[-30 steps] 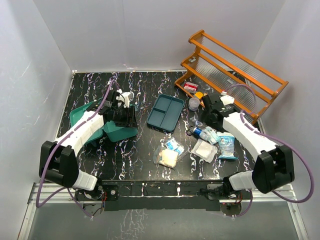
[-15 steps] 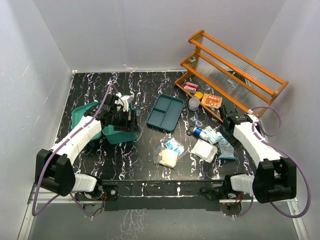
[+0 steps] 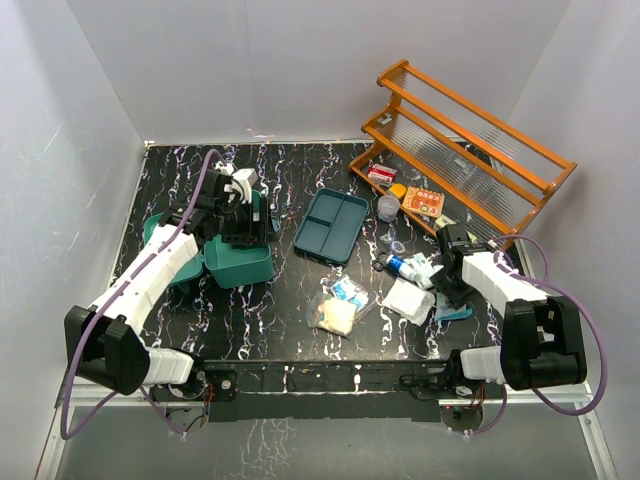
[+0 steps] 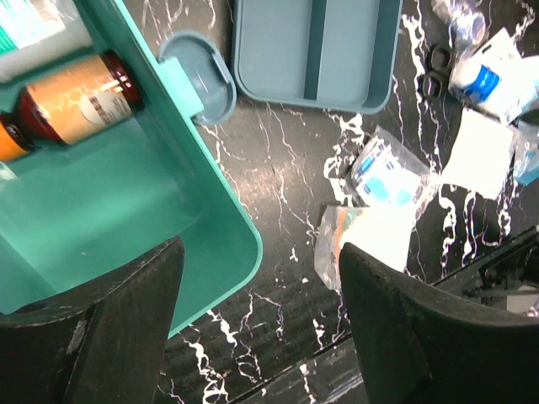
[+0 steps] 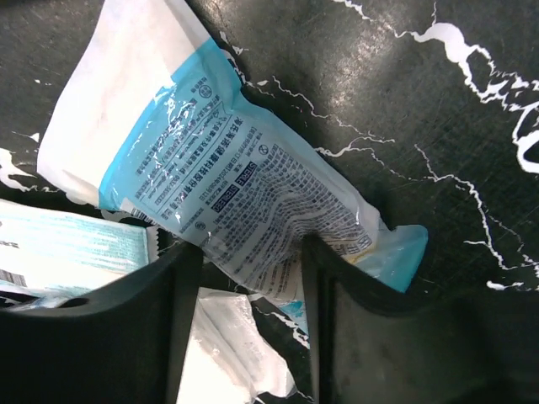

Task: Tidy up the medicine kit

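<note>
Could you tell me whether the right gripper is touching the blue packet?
Touching. The right wrist view shows the blue packet under the right gripper's still-open fingers.

Bench [image 3: 290, 165] lies open behind the divided tray [image 3: 333, 226]; medicine kit [image 3: 240, 265] blocks its left, packets [image 3: 340, 316] its near side, orange rack [image 3: 450, 150] its right

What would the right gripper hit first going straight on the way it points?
The right gripper meets the blue-and-white packet between its fingers, black table just behind; depth unclear.
</note>
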Available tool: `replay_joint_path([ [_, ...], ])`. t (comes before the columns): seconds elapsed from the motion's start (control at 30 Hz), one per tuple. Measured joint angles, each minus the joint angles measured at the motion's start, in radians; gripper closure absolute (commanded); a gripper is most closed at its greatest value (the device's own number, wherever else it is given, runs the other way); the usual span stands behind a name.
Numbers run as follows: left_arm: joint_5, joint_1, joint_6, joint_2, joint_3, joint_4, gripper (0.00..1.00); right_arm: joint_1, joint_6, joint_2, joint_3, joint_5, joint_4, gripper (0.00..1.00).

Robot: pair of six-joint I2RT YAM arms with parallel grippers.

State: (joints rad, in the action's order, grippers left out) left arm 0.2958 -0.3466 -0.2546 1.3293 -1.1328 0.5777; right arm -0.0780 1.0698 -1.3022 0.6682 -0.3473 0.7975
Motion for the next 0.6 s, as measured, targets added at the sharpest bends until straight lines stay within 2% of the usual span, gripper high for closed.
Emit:
replay_joint_path([
  [0.23, -0.068, 0.0, -0.028, -0.005, -0.076, -0.006, 0.25, 0.001, -0.011, -0.004, 0.0, -0.005, -0.014, 0.83],
  [0.47, -0.087, 0.0, -0.06, -0.005, -0.125, -0.031, 0.22, 0.001, -0.047, 0.04, 0.048, -0.012, 0.032, 0.85],
  [0.6, -0.09, 0.0, -0.095, -0.005, -0.142, -0.05, 0.19, 0.001, -0.091, 0.114, 0.104, 0.035, 0.064, 0.83],
])
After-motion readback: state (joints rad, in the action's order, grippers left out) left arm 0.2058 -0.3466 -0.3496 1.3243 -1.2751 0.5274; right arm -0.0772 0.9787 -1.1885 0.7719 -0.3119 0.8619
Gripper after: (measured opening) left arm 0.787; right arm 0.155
